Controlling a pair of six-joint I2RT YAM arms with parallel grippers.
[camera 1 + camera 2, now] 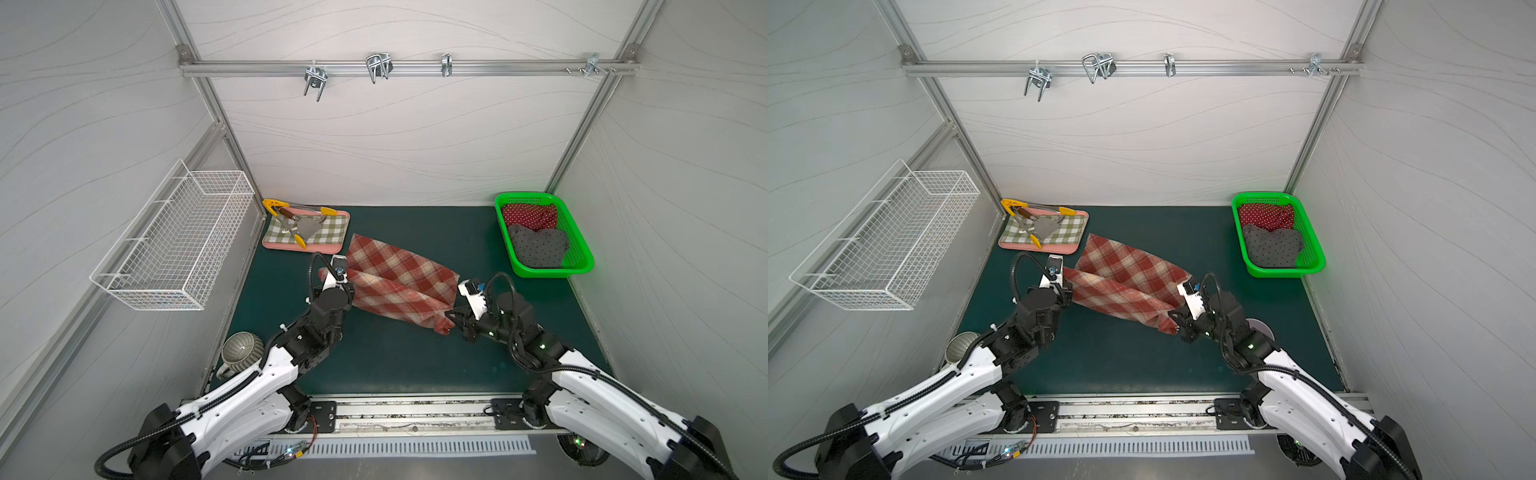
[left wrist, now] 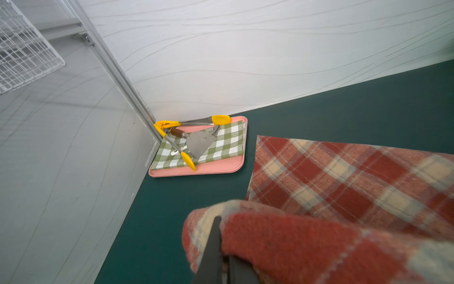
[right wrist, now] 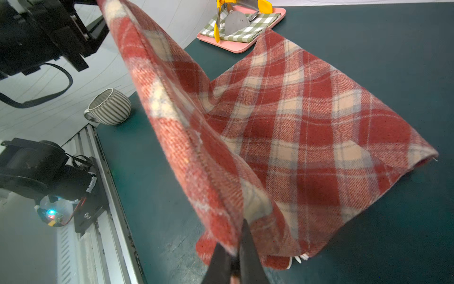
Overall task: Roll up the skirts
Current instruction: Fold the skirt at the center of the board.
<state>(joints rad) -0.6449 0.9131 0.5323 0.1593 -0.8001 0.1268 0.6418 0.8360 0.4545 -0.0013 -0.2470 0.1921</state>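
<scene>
The skirt [image 1: 399, 282] lies in the middle of the surface [image 1: 395, 365], its near edge raised between the left tool [image 2: 222, 246] at its left end and the right tool [image 3: 235, 246] at its right end. Just behind it, in the rear left corner, a tray [image 1: 305, 249] carries a cloth [image 1: 328, 232] with tongs [image 1: 274, 204] and a spatula [image 1: 306, 226] on it. At rear right a plastic basket [image 1: 552, 272] holds a rear bundle [image 1: 530, 216] and a front bundle [image 1: 538, 247]. A mug [image 1: 241, 349] stands near left; a wire basket [image 1: 174, 241] hangs on the left wall.

Worktop [image 1: 395, 365]: dark green, matte.
- Far left corner: pink tray [image 2: 221, 166], close against both walls.
- Far right: green basket [image 1: 540, 272].
- Near left edge: striped mug [image 1: 242, 351].
- Centre: plaid skirt [image 1: 395, 266], far portion lying flat on the surface, near edge raised off it.
</scene>
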